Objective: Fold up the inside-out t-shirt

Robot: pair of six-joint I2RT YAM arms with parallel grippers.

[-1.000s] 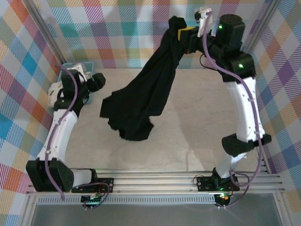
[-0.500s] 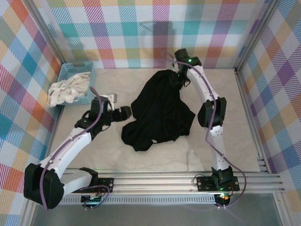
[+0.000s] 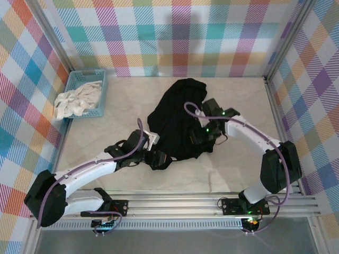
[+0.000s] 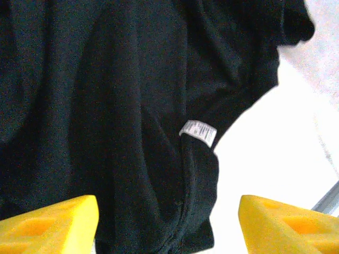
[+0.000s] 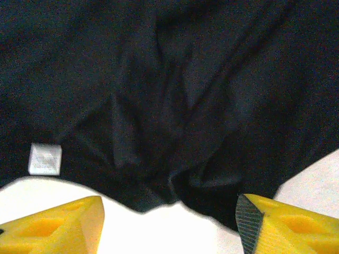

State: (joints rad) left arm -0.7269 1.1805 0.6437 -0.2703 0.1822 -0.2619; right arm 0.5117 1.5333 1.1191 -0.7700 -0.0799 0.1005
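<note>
Subject: inside-out t-shirt, black, crumpled in a loose heap.
Location of shirt: lies on the middle of the pale worktop. Its far end points toward the back wall and its near edge is bunched toward the arm bases.
Shirt surface: deep folds and creases run across it in both wrist views.
Shirt detail: a small white sewn label sits at a seam close to the cloth's edge. The right wrist view also shows a white label, at the lower left near the hem.
Left gripper: in the top view it sits at the near-left edge of the heap, with its arm stretched low across the worktop from the left base.
Left fingers: yellow and set well apart. Black cloth lies between and beyond them, and nothing is pinched.
Right gripper: in the top view it sits on the near-right part of the heap, with its arm bent in from the right side.
Right fingers: yellow and also well apart. The shirt's hem and a strip of bare worktop lie between them, and no cloth is clamped.
Contact: cannot tell whether either pair of fingertips touches the cloth.
Spacing of grippers: both are on the near edge of the shirt and near each other, with folds of cloth between them.
Blue basket: far-left corner of the worktop, well apart from the shirt.
Basket contents: a rumpled white-cream cloth.
Surround: plaid panels in many colours stand behind and beside the worktop.
</note>
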